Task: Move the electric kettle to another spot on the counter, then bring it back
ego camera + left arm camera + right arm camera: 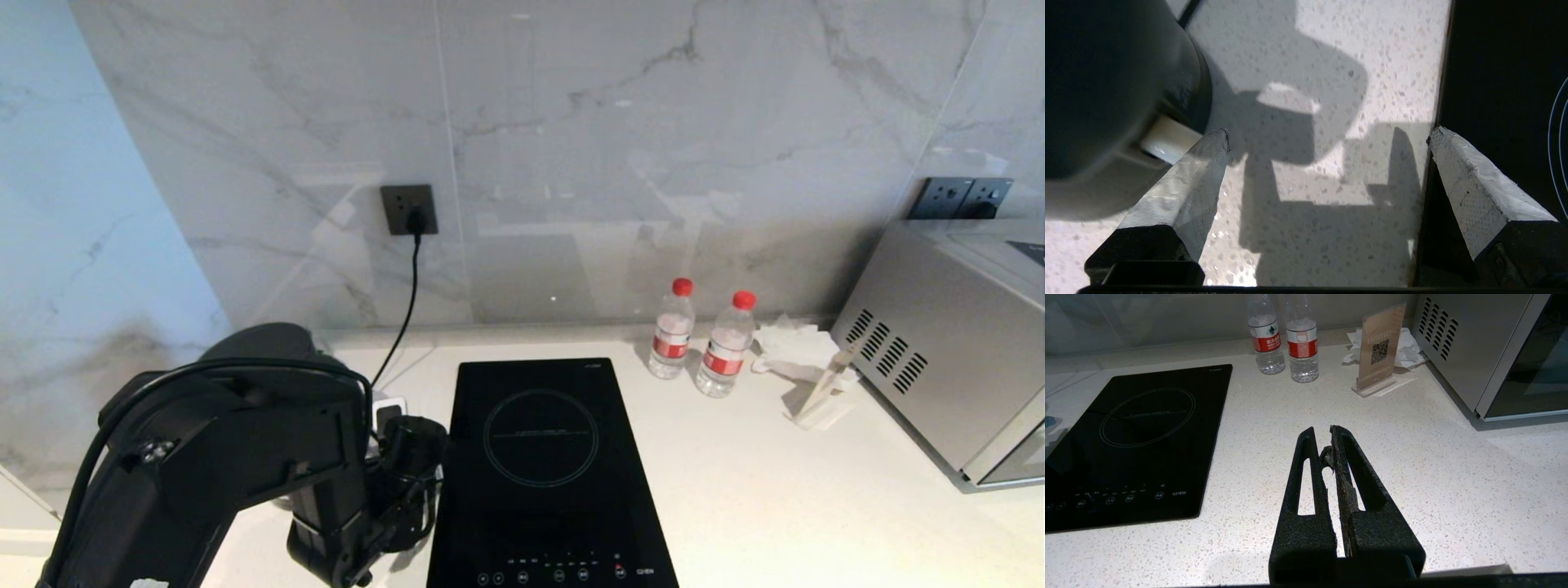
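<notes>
Left end effector (pixel 1327 134): released, jaws spread wide over bare table, nothing between them; one grey textured fingertip (pixel 1208 151) lies just beside the electric kettle.
Electric kettle (pixel 1106 81): dark rounded body at the table's left end, left of the induction hob; the left wrist view shows it best, as the left arm (pixel 220 457) mostly covers it in the head view.
Table (pixel 775 490): white, finely speckled stone.
Induction hob (pixel 543 465): flat glossy black glass, ring marking at centre.
Water bottles (pixel 671 339): two, clear plastic, red caps, capped; fill level cannot be told.
Right end effector (pixel 1327 447): clenched, empty, black slotted fingers; seen only in the right wrist view.
Microwave (pixel 947 351): steel, vented side.
</notes>
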